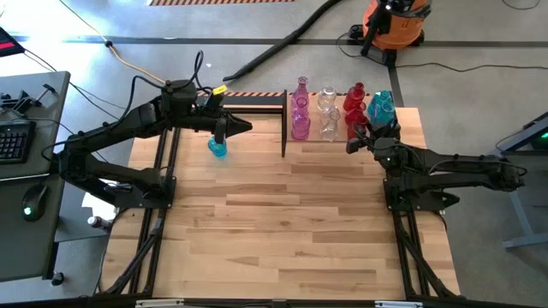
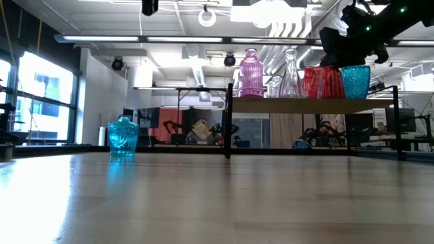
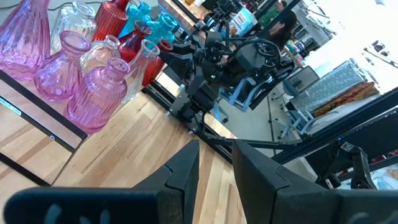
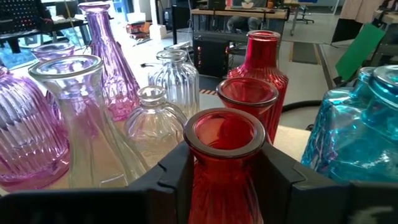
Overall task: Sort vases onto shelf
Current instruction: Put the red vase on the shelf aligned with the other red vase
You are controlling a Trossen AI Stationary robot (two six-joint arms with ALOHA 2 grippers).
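Over the shelf's (image 1: 342, 137) right end I see my right gripper (image 4: 227, 180) reaching in level, jaws partly open at a red vase (image 4: 225, 162) among pink, clear, red and teal vases, while my left gripper (image 1: 221, 133) hangs, jaws narrowly parted and empty, above a lone teal vase (image 1: 217, 147) left of the shelf.
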